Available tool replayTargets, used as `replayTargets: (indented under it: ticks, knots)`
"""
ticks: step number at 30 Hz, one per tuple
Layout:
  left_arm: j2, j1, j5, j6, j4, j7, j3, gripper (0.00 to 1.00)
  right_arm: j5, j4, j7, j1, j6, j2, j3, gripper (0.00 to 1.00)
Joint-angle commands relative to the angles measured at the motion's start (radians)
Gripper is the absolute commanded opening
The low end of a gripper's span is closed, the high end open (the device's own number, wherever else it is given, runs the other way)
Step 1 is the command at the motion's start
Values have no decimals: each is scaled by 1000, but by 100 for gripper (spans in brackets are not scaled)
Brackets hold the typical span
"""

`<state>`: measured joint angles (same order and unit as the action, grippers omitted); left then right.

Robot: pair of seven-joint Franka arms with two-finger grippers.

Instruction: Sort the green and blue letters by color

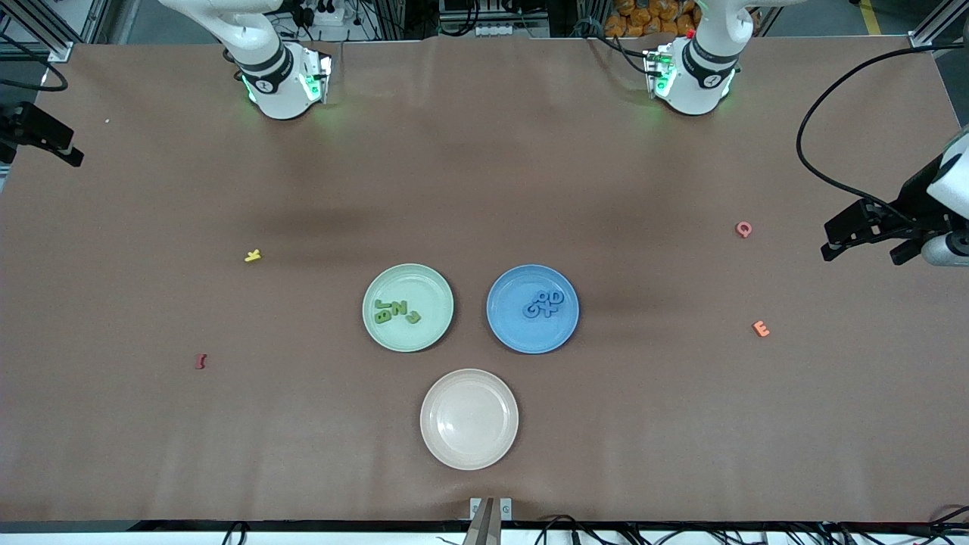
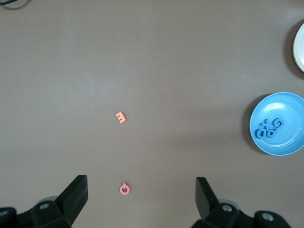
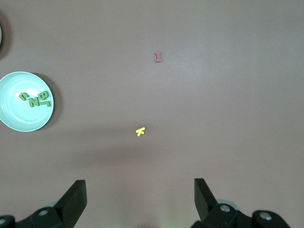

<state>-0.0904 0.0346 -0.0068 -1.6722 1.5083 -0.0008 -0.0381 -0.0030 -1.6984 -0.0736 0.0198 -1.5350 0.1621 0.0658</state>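
Several green letters [image 1: 397, 310] lie together in the pale green plate [image 1: 435, 333], also seen in the right wrist view as green letters [image 3: 34, 99]. Several blue letters [image 1: 545, 303] lie bunched in the blue plate [image 1: 506, 333], and show as blue letters [image 2: 267, 129] in the left wrist view. My left gripper [image 2: 141, 183] hangs open and empty high over the pink Q [image 2: 124, 189], at the left arm's end of the table [image 1: 869, 250]. My right gripper [image 3: 139, 185] hangs open and empty high over bare table, apart from the yellow and dark red letters.
A white plate [image 1: 469, 454] stands nearer the front camera than the two coloured plates. Loose letters lie on the brown table: pink Q [image 1: 744, 228] and orange E [image 1: 761, 328] toward the left arm's end, yellow letter [image 1: 253, 256] and dark red letter [image 1: 200, 361] toward the right arm's end.
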Motion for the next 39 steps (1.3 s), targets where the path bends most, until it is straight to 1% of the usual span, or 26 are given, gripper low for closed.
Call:
replayTargets:
  ticks: [1,5,23,39]
  knots:
    - [8,4,24,23,-7,2,-6,100,17,-17,-17,-29,-10,10,9,100]
    - [15,4,25,23,-2,1,-17,100,15,-17,-18,-31,-11,10,9,100]
    - [23,4,24,25,3,47,-11,100,15,-10,-12,-31,-8,4,11,100]
    - [24,5,24,25,4,48,-11,100,14,-9,-8,-31,-5,4,9,100]
